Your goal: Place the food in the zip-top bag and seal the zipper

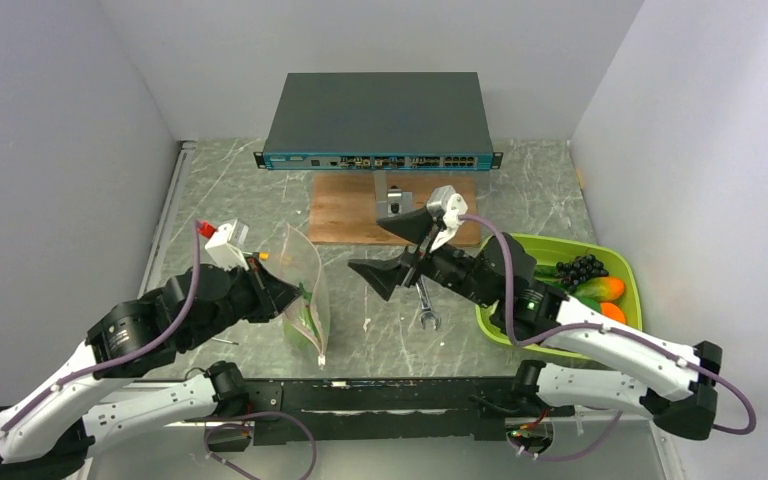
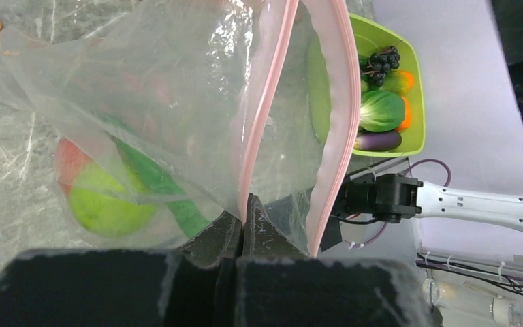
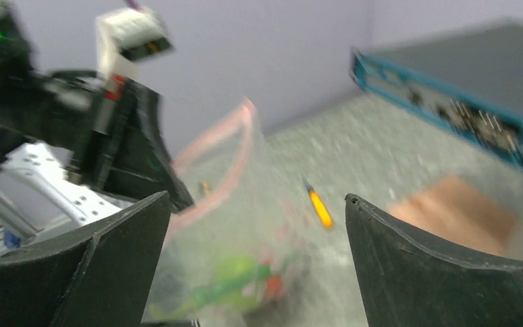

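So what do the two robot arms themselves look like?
Both the left arm and the right arm have white lower segments, black round joints and black upper parts. A purple cable loops along each to a small white camera box at the wrist. The jaws are matte black wedges. A green light glows on the left arm.

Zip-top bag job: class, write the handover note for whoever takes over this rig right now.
Grippers: left gripper shut on the zip-top bag at its mouth edge, holding it upright and gaping. The right gripper is open and empty, between bag and lime-green tray.
Done: green apple, green beans and a red piece are in the bag.
Left: black grapes, mango, orange, bok choy and eggplant wait in the tray; zipper unsealed.
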`<state>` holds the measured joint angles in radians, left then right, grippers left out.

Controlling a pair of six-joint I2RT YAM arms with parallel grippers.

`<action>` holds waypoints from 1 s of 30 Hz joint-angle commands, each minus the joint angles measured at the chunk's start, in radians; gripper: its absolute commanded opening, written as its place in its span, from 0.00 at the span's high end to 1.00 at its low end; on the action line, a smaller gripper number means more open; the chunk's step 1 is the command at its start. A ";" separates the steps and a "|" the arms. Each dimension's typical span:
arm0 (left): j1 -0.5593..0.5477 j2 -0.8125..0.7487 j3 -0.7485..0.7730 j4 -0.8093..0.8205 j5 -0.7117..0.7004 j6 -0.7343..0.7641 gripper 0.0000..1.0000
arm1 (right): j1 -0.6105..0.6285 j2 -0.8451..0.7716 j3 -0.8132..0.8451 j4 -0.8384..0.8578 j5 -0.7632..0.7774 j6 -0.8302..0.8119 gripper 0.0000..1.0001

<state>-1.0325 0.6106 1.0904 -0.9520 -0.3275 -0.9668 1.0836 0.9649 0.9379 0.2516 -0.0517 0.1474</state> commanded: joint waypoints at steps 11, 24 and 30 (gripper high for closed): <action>-0.001 0.067 -0.025 0.087 -0.026 0.015 1.00 | -0.139 -0.389 -0.360 -0.592 0.756 0.347 0.00; 0.000 0.089 -0.030 0.107 0.004 0.021 1.00 | -0.934 0.037 -0.317 -0.562 0.465 0.774 0.01; -0.001 0.105 -0.017 0.087 0.019 0.024 1.00 | -0.969 0.291 -0.123 -0.803 0.707 0.978 0.01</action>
<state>-1.0325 0.7048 1.0637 -0.8833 -0.3264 -0.9554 0.1326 1.1843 0.7036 -0.4423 0.5171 0.9470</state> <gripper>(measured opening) 0.013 0.992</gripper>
